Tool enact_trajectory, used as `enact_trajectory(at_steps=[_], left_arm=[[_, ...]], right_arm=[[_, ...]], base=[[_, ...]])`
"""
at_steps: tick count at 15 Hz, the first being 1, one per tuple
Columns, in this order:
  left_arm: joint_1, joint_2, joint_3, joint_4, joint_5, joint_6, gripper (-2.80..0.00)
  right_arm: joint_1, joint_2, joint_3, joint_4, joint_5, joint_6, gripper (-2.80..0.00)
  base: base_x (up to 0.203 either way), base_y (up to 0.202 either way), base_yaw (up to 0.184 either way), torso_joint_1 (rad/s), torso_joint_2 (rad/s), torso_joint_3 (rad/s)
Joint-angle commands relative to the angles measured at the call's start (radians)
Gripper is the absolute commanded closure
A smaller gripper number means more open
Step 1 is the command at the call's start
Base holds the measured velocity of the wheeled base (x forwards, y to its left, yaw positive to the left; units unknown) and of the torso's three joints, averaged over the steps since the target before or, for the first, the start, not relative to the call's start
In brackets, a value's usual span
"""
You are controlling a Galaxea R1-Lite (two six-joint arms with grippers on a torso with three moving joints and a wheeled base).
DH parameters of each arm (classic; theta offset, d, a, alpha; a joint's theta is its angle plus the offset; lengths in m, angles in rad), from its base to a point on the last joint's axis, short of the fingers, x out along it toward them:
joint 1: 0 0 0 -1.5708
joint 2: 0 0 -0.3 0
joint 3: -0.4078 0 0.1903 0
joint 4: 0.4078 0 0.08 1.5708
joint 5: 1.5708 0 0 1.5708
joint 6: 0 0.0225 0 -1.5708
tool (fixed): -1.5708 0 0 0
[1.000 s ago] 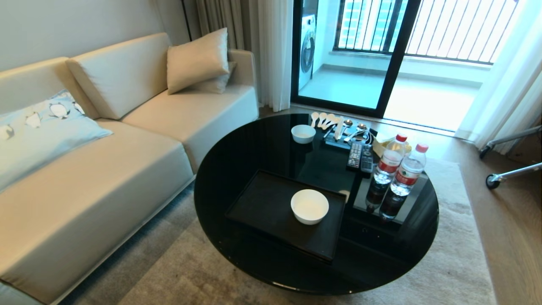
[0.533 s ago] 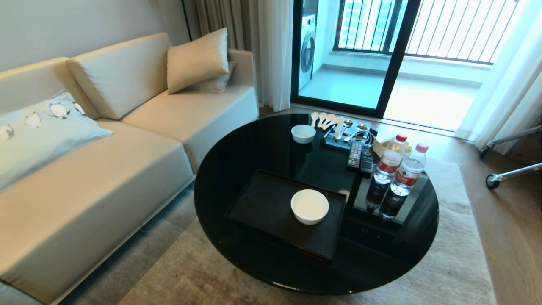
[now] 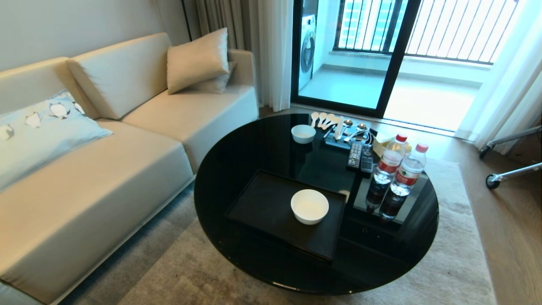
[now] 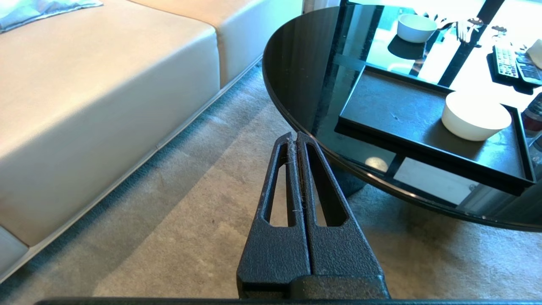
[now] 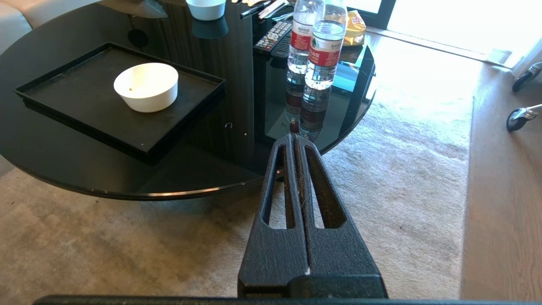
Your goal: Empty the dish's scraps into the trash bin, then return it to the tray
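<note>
Nothing shifted against the earlier head views, same framing, same layout. White dish [image 3: 309,206] sitting on the black tray [image 3: 262,203], toward the tray's right end, on the near half of the round black glass table [image 3: 237,148]; looks emptied, only a tiny dark speck showing inside from the right wrist view, no orange slices or strip visible, and no trash bin anywhere in sight. Left gripper [image 4: 296,137] hanging high over the carpet [image 3: 449,262] just off the table's near-left edge, fingers clenched flat together on nothing; right gripper [image 5: 294,140] likewise pressed closed and empty, off the near-right edge, neither showing in the head view. Probably a stiff, glossy, breakable bowl, light but slick: best pinched over the rim, one finger inside the wall, one outside, with little squeeze to spare. Tray matte, likely grippier than the mirror-bright glass around it. Farther back, smaller white bowl [image 3: 303,133], spoons, remote controls [image 3: 360,157], two water bottles [image 3: 398,171] at right. Beige sofa [image 3: 106,169] to the left, balcony door far behind, so plenty of room near the tray, crowding only at the far right
</note>
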Motion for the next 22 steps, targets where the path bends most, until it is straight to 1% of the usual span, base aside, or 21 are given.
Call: enact_trajectory(at_steps=[1, 22], left_arm=[[0.000, 0.000, 0.000, -0.001, 0.000, -0.001, 0.00], [0.000, 0.000, 0.000, -0.001, 0.000, -0.001, 0.00]], right_arm=[[0.001, 0.002, 0.000, 0.000, 0.000, -0.001, 0.00], [0.001, 0.002, 0.000, 0.000, 0.002, 0.003, 0.00]], base=[[0.000, 0.000, 0.000, 0.000, 0.00, 0.000], [0.000, 0.000, 0.000, 0.000, 0.00, 0.000]])
